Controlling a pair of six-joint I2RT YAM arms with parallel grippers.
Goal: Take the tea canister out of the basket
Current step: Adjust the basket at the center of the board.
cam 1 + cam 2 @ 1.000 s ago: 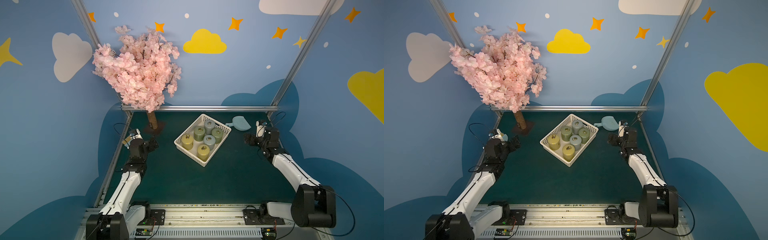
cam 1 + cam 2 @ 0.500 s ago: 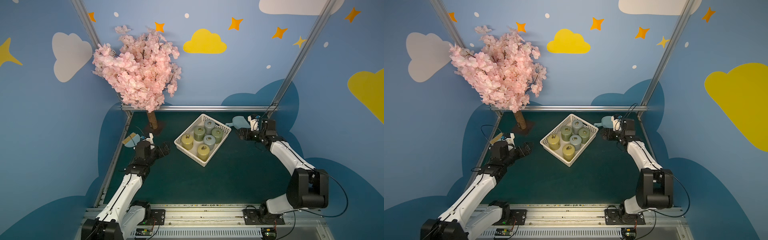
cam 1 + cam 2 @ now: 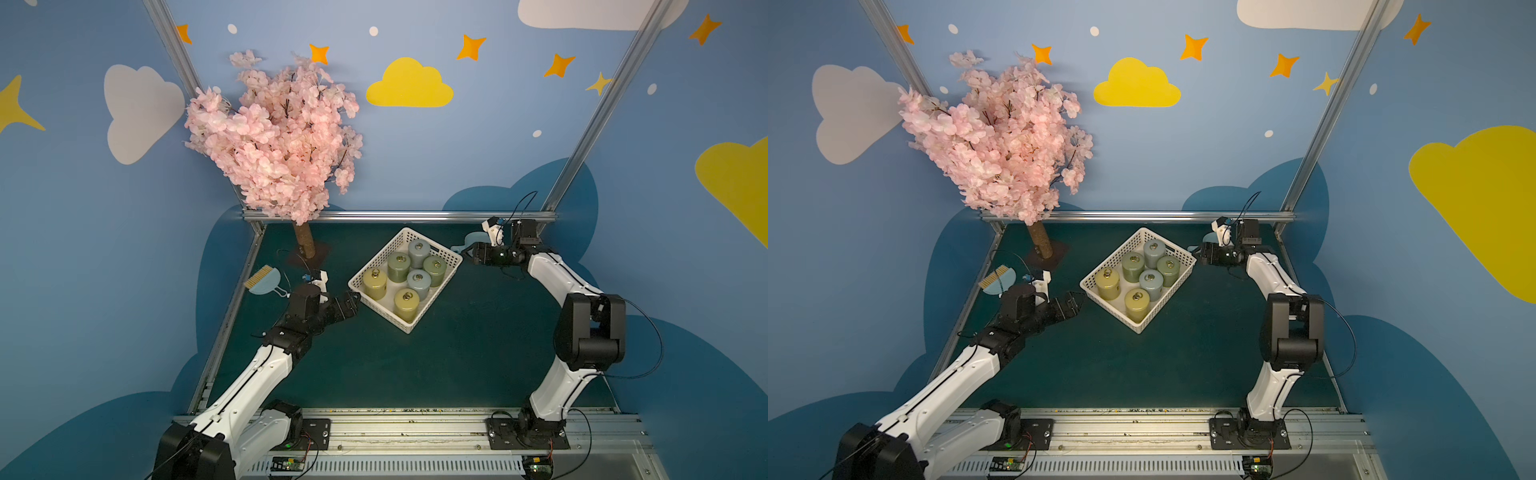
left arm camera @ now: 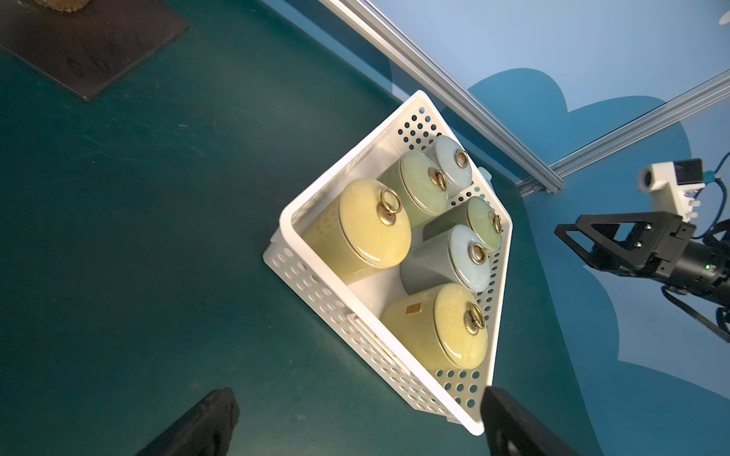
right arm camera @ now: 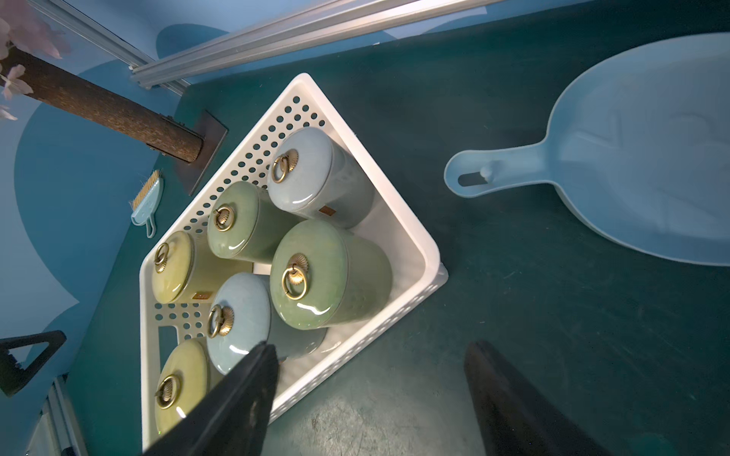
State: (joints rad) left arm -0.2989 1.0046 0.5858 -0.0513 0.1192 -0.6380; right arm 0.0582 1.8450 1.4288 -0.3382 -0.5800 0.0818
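Standing upright in the basket [image 3: 376, 309] on the worktop [image 3: 457, 353], all six tea canisters [image 3: 419, 282] are in place in two rows of three; none is out yet. The left claw [image 3: 349, 302] hovers wide open just beside the basket's near-left corner, though I cannot tell whether it touches the rim. The right claw [image 3: 468, 253], jaws apart and empty, hangs by the far-right side. Gripping, lifting and setting down are all left. The canisters look glazed: two yellow-green, two green, two pale blue, each lid with a brass-coloured ring pull.
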